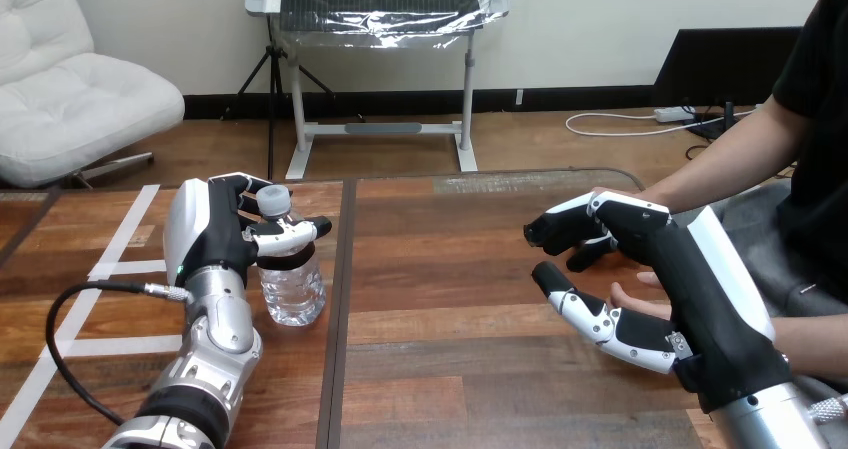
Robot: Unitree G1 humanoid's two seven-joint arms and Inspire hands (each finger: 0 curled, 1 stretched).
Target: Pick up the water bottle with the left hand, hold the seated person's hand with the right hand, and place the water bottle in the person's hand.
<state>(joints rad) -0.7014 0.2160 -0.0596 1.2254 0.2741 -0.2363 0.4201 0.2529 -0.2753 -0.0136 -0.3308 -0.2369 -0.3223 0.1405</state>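
Over at about 9 o'clock on the wooden table [450,269], the water bottle [293,289] stands upright with its base on the wood, just left of the dark seam between the boards. The left hand [215,234] is at the bottle's 9 o'clock side and it's closed on it: fingers and thumb curl round the upper part, right under the cap [272,201]. So that's a proper grip up by the neck, with the clear lower half of the bottle showing below the hand. The silver forearm runs down to roughly 7 o'clock, and white tape strips [120,239] lie on the table off to its left.

At 3 o'clock things are murkier. The right hand [700,279] is up above the table's edge, its mostly black side facing the camera. The person's hand [632,295] comes in from about 2 o'clock and sits mostly behind it, with just a bit of it peeking out on the 9 o'clock side. The two are right up against each other, but whether the right hand is actually gripping or just alongside — honestly can't tell from this angle. Both are well apart from the bottle.
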